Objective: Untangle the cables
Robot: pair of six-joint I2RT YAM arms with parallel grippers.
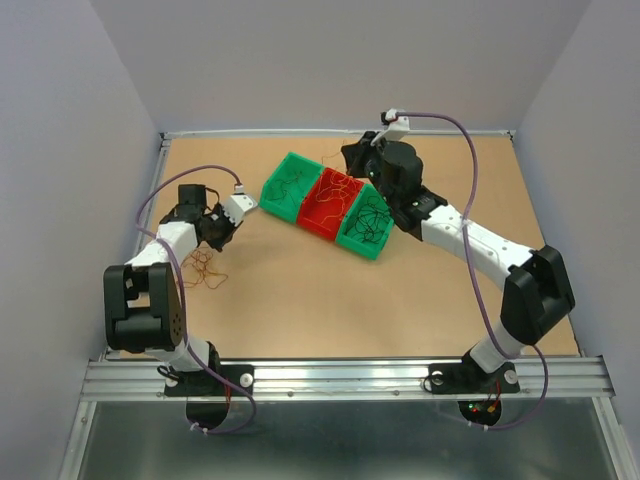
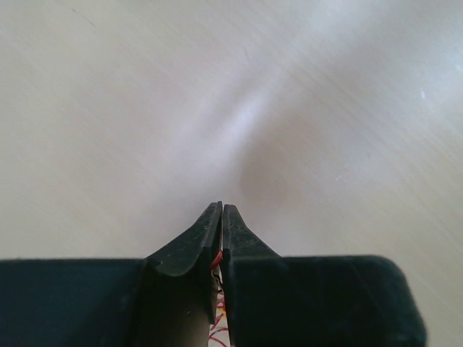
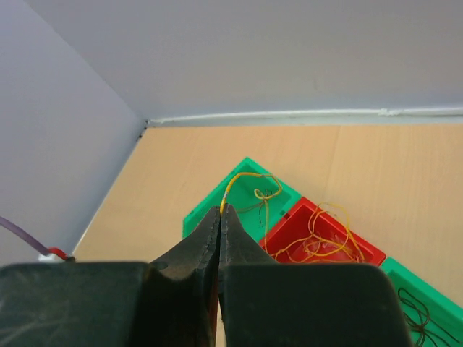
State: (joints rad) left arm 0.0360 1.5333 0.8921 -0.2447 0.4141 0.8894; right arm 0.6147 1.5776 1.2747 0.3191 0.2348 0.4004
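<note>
— What am I holding right now?

— My right gripper [image 3: 221,210] is clenched on a yellow strand [image 3: 249,175] that loops out above the end green bin [image 1: 268,192]. My left gripper [image 2: 221,208] looks pinched on a red strand [image 2: 217,258]. The other loose cables [image 1: 205,270] lie on the worktop [image 1: 300,300] close by.

— How should I go on?

— I'd raise the left slowly, so the heap isn't dragged along. I'd bring the yellow over the red bin [image 1: 318,222] before releasing.

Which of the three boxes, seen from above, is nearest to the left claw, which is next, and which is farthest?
1. The left-end green box, closest to the left claw.
2. The red box, in the middle.
3. The right-end green box, at the far end.
</note>
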